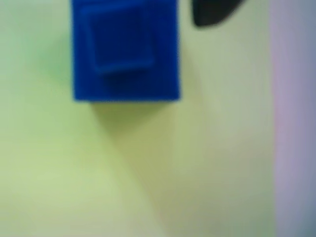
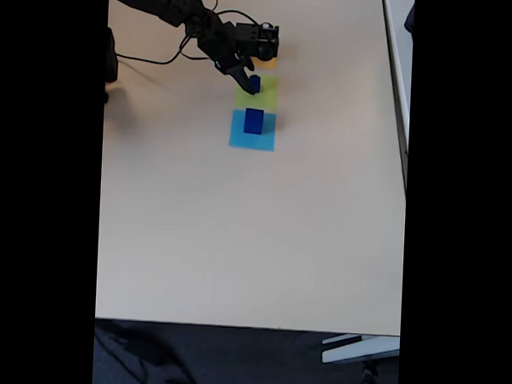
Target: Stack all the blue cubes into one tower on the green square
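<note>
The green square (image 2: 257, 93) serves as the landmark: in the fixed view it lies on the pale table (image 2: 254, 234) in a short column of paper squares, an orange-yellow square (image 2: 267, 65) touching its far edge and a light-blue square (image 2: 252, 131) touching its near edge. On the green square, at its far side, stands a small dark blue stack (image 2: 255, 83), and the wrist view, blurred but readable, shows it as two cubes: a smaller cube (image 1: 121, 42) sitting on a larger cube (image 1: 126, 74), the upper one turned slightly off the lower one's edges, so the pair's long axis runs straight up from the paper. A third blue cube (image 2: 254, 120) stands upright on the light-blue square, just beyond the green square's near edge and apart from the stack. The gripper (image 2: 244, 79) hangs right at the stack on the green square, reaching in from the view's upper left; its dark fingers blend together and with the cubes, but they are partly open. In the wrist view one dark fingertip (image 1: 212, 12) shows beside the stack, not touching it.
</note>
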Robot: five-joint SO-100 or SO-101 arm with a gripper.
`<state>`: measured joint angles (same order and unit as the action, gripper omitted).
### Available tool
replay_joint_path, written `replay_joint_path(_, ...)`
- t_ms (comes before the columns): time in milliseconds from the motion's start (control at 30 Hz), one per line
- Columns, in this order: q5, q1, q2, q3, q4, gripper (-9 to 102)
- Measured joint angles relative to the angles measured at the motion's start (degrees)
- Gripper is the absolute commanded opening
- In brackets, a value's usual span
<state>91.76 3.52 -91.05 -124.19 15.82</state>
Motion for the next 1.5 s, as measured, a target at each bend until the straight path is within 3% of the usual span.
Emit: replay_joint_path(1500,-1.9,-0.8,0.5,1.1,0.1,20)
